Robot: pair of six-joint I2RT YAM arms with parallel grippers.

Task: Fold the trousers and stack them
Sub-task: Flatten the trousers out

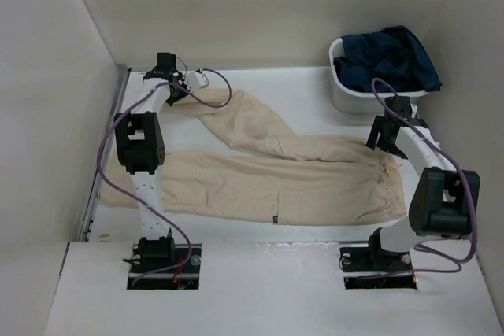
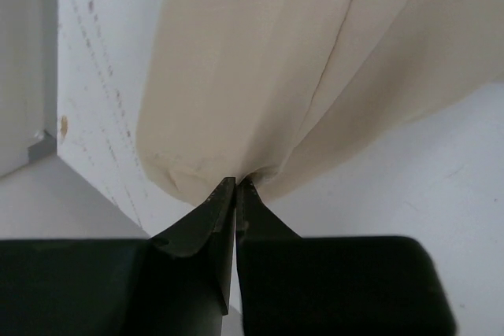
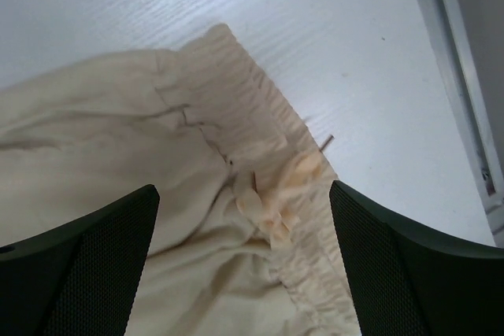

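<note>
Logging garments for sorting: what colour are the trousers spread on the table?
The trousers are plain beige, with no pattern; the top external view shows them best.

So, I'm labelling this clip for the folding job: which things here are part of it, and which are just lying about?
In the job:
beige trousers
left gripper, shut on a leg cuff
right gripper, open over the waistband

Lying about:
white bin
dark blue clothing heaped in it

Beige trousers point(image 1: 276, 186) spread flat on the counter point(image 1: 299, 84), gathered elastic waistband at the right, one leg stretched straight leftward, the other angled toward the far left corner, its cuff bunched
</note>
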